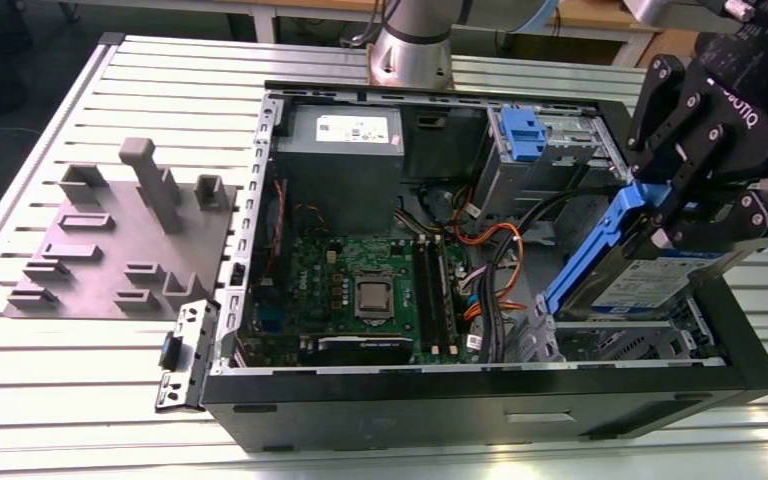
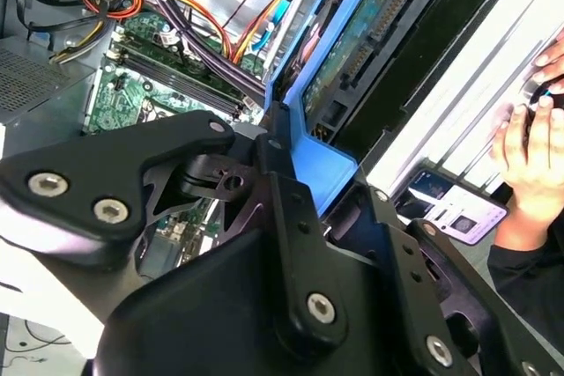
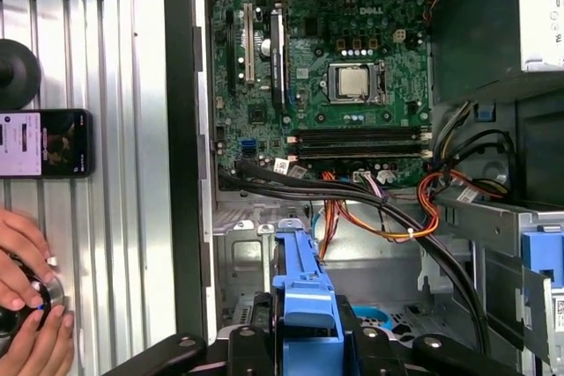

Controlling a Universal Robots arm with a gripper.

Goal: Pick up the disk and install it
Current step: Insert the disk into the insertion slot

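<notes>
Tool: the black two-fingered tool (image 1: 684, 205) of the arm is seen closed on the disk's blue frame, the disk being clamped between its fingers (image 2: 295, 217); in the first wrist view the frame is gripped at its end (image 3: 306, 301).
Disk: the flat silver hard drive with a white-and-blue label and a bright blue plastic carrier frame (image 1: 651, 270) is held tilted, its lower end down inside the case at the corner on the exterior view's right, above the grey metal drive bay (image 1: 624, 340); whether it touches the bay cannot be told.
Case: the open black computer tower (image 1: 491, 400) is laid on its side on the ribbed aluminium tabletop (image 1: 37, 370), with the green motherboard (image 1: 357, 285) exposed.
Cables: orange and black wire bundles (image 3: 388, 209) are run between the motherboard and the bay.
Upper cage: a metal drive cage with a small blue tab (image 1: 523, 130) is seen near the grey power supply box (image 1: 341, 150).
Fixture: a grey block plate with upright pegs (image 1: 117, 240) is placed beside the case on the exterior view's left.
Person: hands (image 3: 26, 305) are rested on the tabletop by a dark phone (image 3: 44, 143).
</notes>
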